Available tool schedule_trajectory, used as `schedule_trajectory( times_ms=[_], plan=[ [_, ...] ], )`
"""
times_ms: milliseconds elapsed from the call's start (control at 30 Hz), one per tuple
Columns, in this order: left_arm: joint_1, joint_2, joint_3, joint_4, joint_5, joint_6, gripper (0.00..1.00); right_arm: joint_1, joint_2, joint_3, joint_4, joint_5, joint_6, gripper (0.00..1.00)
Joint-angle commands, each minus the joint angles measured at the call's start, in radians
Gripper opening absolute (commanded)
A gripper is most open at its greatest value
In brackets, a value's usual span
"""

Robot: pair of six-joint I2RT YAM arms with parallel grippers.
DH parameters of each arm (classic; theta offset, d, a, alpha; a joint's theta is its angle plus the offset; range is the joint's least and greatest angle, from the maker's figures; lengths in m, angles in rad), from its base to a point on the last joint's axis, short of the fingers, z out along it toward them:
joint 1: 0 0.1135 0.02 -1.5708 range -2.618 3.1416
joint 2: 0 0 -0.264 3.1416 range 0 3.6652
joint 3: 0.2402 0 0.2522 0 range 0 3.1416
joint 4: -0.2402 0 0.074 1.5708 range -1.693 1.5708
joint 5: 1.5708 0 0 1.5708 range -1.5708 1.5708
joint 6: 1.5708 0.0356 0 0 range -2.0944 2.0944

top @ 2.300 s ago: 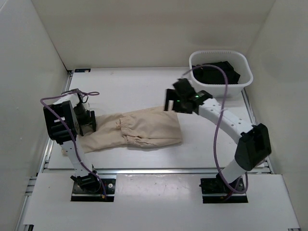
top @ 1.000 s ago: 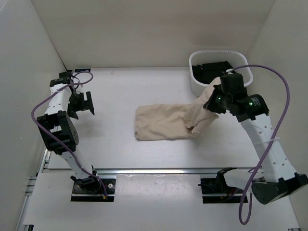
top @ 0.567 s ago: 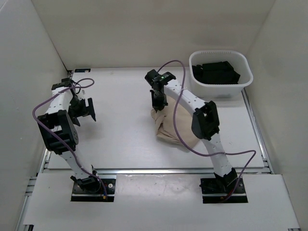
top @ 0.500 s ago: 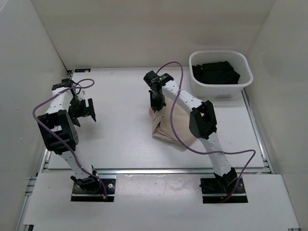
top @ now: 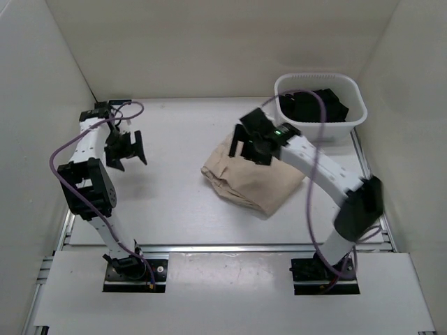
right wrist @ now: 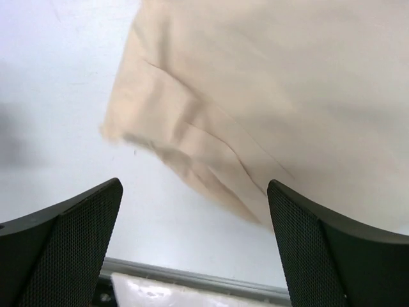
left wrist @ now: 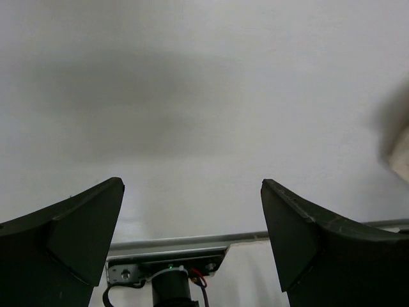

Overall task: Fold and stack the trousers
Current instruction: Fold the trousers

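Note:
The beige trousers (top: 253, 180) lie folded into a compact wrinkled bundle at the middle of the table, slightly right of centre. My right gripper (top: 251, 144) hovers over the bundle's far edge, open and holding nothing. In the right wrist view the trousers (right wrist: 268, 89) fill the upper part, and the layered folded edge runs between the spread fingers of the right gripper (right wrist: 195, 185). My left gripper (top: 128, 155) hangs open over bare table at the left, well away from the cloth. In the left wrist view the left gripper (left wrist: 192, 184) frames only table, and a sliver of trousers (left wrist: 401, 153) shows at the right edge.
A white basket (top: 290, 124) holding black folded garments (top: 316, 105) stands at the back right, just beyond the right arm. A metal rail (top: 223, 246) runs along the table's near edge. White walls enclose the table on three sides.
The right gripper has opened and let go of the trousers, then drawn back to the right. The cloth has settled into a folded bundle. The left arm rose and moved a little sideways.

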Motion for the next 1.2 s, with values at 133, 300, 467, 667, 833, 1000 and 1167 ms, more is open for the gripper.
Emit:
schedule_trajectory(
  times_ms=[133,300,467,667,833,1000,1167],
  plan=[
    [-0.375,0.124,0.414,-0.05,0.279,0.004,1.0,-0.261,-0.472,-0.622,0.101,0.071,0.208,0.98],
    [-0.535,0.231,0.414,0.082,0.211,0.004,1.0,-0.41,-0.546,-0.835,0.408,-0.065,0.159,0.98],
    [-0.569,0.384,0.476,0.113,0.341,0.004,1.0,-0.498,-0.43,-0.866,0.574,-0.168,0.099,0.98],
    [-0.626,0.346,0.254,0.186,0.302,0.004,0.79,-0.535,-0.224,-0.779,0.62,-0.311,0.007,0.76],
    [-0.616,0.228,0.016,0.248,0.313,0.004,0.29,-0.535,-0.109,-0.672,0.629,-0.41,-0.042,0.36],
    [-0.616,0.02,-0.237,0.298,0.323,0.004,0.33,-0.478,-0.014,-0.508,0.545,-0.53,-0.157,0.24],
    [-0.616,-0.117,-0.371,0.34,0.314,0.004,0.74,-0.444,0.052,-0.397,0.499,-0.555,-0.196,0.3]
  ],
)
